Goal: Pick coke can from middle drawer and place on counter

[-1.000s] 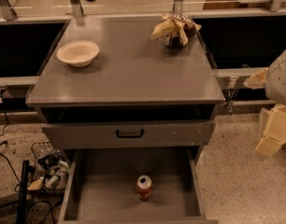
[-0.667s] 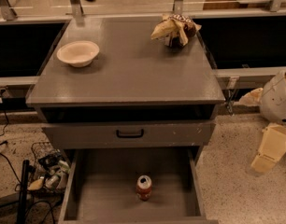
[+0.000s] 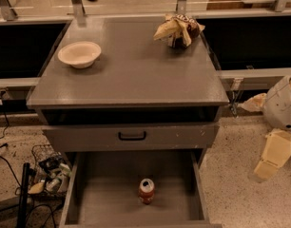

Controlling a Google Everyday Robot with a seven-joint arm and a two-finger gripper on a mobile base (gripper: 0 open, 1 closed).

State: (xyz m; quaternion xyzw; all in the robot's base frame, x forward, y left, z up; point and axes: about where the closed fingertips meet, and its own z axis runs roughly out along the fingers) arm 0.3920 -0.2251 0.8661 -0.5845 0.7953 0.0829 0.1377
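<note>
1. While the coke can stands upright on the floor of the middle drawer, near the front and roughly midway between the side walls, nothing touches it and it has not been lifted.
2. The drawer is pulled open below a closed drawer front with a black handle.
3. The counter above bears a bowl at the rear left and a snack bag at the rear right. Its middle and front are bare.
4. The gripper hangs to the right of the cabinet, well apart from the can and outside the drawer. It is open, not clenched. It carries no can.
5. Judgement: the task is at the approach stage, with reach, grasp, lift and placement all outstanding.
6. Risks noted:
   - A sideways entry could strike the right drawer wall.
   - A slanted or off-centre descent could tip the can, which would then roll on the smooth floor.
   - A lift drawn rearward could catch the closed front above.
   - A placement set too far back could nudge the bowl or bag.
</note>
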